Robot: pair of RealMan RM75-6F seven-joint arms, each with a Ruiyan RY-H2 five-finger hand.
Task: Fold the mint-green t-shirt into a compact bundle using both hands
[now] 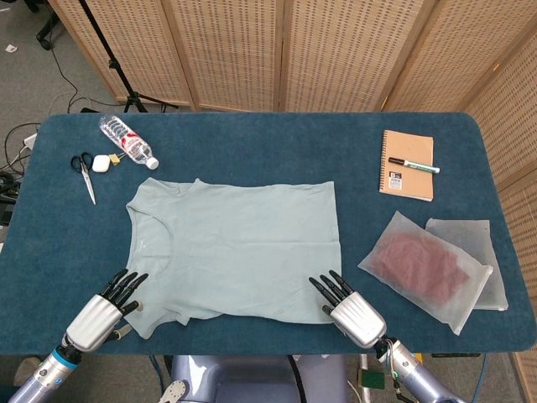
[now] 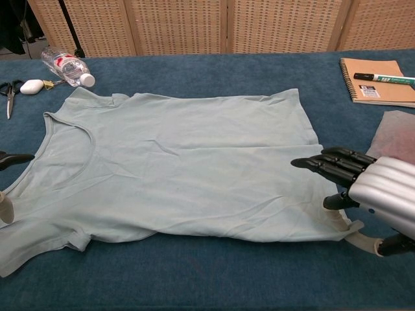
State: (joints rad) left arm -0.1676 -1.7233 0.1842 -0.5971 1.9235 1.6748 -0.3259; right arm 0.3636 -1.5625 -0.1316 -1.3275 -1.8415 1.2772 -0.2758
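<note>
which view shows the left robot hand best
The head view: the whole left robot hand, silver with black fingers, shows at the near sleeve of the flat mint-green t-shirt. The chest view catches only a dark fingertip and pale thumb tip at its left edge.

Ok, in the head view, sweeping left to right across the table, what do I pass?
Scissors → water bottle → mint-green t-shirt → notebook with the marker on it → frosted bag with the dark red garment.

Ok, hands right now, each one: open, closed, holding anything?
Left hand: open, fingers apart at the t-shirt sleeve corner, holding nothing.
Right hand: half closed, holding the hem corner between thumb and index finger.
</note>
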